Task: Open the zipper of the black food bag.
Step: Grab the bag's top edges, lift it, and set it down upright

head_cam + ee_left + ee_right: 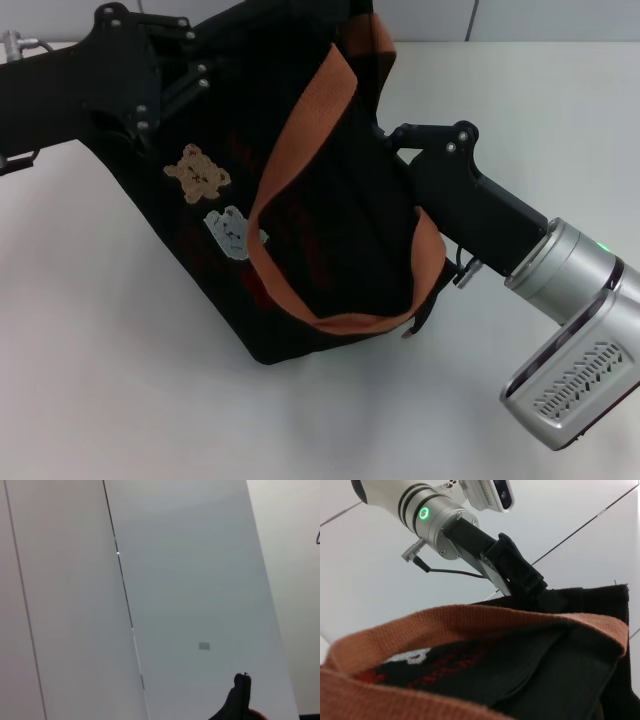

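The black food bag [300, 230] is held up tilted above the white table, with its brown bear patch [198, 173] and white bear patch [232, 232] facing up. One orange handle [300, 130] loops across it. My left gripper [150, 100] is at the bag's far left corner. The right wrist view shows this left gripper [532, 587] shut on the edge of the bag [560, 665], behind the orange handle [445, 622]. My right gripper [395, 140] presses against the bag's right side, under the handle. The zipper is hidden.
The white table [120, 380] spreads in front of and to the right of the bag. My right arm's silver wrist [575, 300] reaches in from the lower right. The left wrist view shows only pale panels and a black tip [241, 700].
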`<state>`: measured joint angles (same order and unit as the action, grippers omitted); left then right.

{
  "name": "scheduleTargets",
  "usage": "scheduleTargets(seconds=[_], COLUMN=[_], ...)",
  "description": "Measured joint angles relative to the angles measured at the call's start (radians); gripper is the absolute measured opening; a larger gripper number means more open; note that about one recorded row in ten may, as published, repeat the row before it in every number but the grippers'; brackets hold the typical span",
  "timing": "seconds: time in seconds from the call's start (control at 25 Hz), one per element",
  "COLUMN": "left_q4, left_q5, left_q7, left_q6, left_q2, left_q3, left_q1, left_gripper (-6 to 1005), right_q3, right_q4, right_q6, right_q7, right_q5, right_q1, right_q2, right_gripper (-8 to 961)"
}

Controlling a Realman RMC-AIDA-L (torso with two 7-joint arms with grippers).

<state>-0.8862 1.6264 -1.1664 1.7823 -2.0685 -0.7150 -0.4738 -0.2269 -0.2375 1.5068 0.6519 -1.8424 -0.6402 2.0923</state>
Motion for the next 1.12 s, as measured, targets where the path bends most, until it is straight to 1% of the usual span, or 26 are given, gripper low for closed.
scheduleTargets(seconds=[0.4, 0.84, 1.12], left_q4=[0.037, 0.104, 0.133], left_q5=[-0.014, -0.029, -0.03], left_q7=[0.013, 0.059, 0.079], left_q6=[-0.013, -0.04, -0.053], left_q2=[0.001, 0.004, 0.004], left_q3=[0.06, 0.155, 0.187], left_q1=[0.002, 0.009, 0.018], left_gripper=[105, 105, 104], right_q3=[-0.003, -0.005, -0.005], right_q4=[0.009, 0.014, 0.023], right_q6=[0.001, 0.003, 0.006], right_q7=[0.0, 0.001, 0.001], right_q5=[0.0, 0.0, 0.0], right_q1=[0.021, 0.05, 0.076], right_q2=[-0.001, -0.002, -0.002], right_gripper=[0, 0, 0])
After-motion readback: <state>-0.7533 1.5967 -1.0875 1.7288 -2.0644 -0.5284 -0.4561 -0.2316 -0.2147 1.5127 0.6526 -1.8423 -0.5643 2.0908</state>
